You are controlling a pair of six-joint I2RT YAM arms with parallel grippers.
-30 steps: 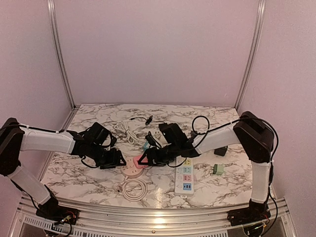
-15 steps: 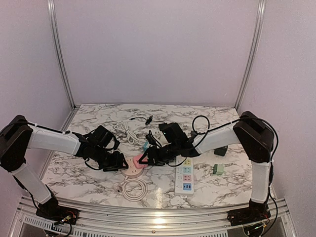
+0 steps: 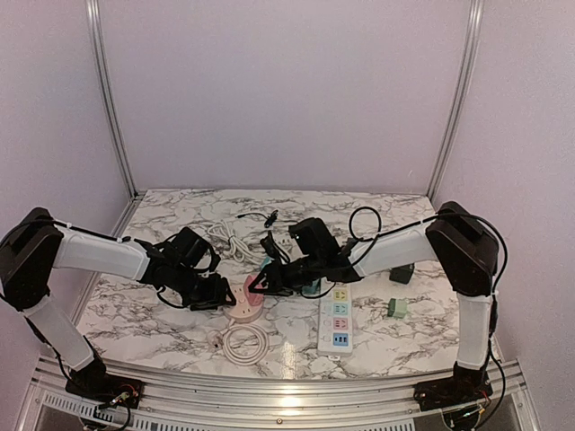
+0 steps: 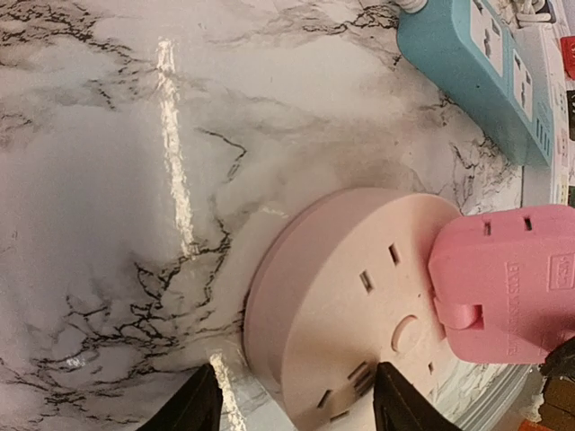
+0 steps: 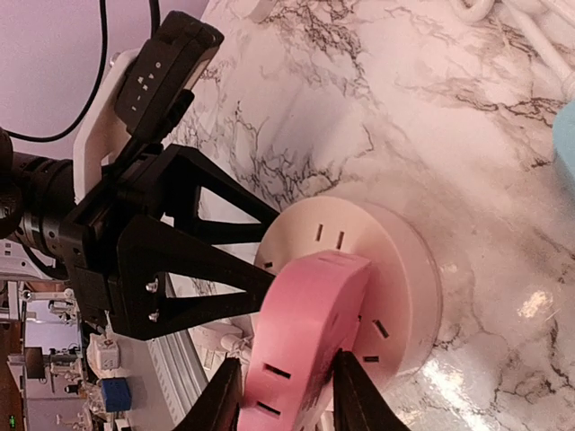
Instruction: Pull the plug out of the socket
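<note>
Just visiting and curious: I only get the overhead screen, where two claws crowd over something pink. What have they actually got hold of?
Observer: The right claw pinches a pink plug from both sides; it sits on a round pale-pink socket.
Visitor: And the other claw?
Observer: The left claw is closed on the socket's rim.
Visitor: Anything else plugged in?
Observer: No, the socket's slots in view are empty.
</note>
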